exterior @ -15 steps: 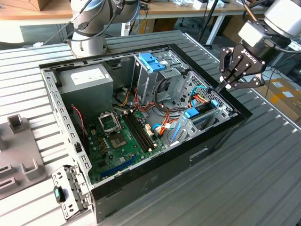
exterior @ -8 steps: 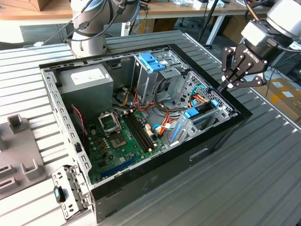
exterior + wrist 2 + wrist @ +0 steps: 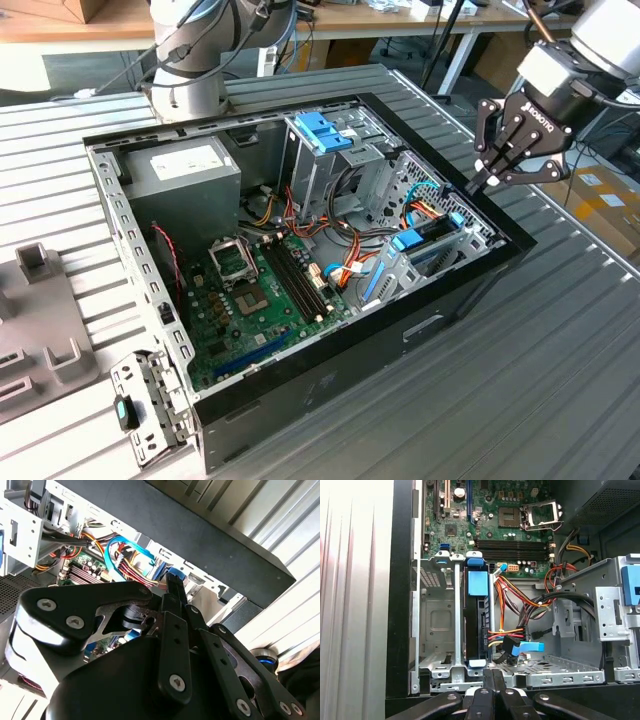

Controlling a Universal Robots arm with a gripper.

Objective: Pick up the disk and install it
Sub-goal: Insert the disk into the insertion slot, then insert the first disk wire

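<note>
The disk (image 3: 428, 247) stands on edge in the drive bay at the near-right corner of the open computer case (image 3: 330, 385), blue rail and tab on top. In the first wrist view the disk (image 3: 476, 615) is a dark slab with a blue tab, sitting in the metal bay between the slot walls. My gripper (image 3: 482, 184) hovers above the case's rim on the exterior view's right, clear of the disk, with its fingers pressed together and nothing between them. In both wrist views the gripper (image 3: 493, 674) (image 3: 173, 582) points down over the bay's outer edge.
Inside the case are a motherboard (image 3: 255, 290), a grey power supply box (image 3: 185, 170) and a tall metal cage with a blue top (image 3: 325, 135). Coloured cables (image 3: 520, 605) run beside the bay. A grey fixture (image 3: 40, 320) lies on the slatted table at the exterior view's left.
</note>
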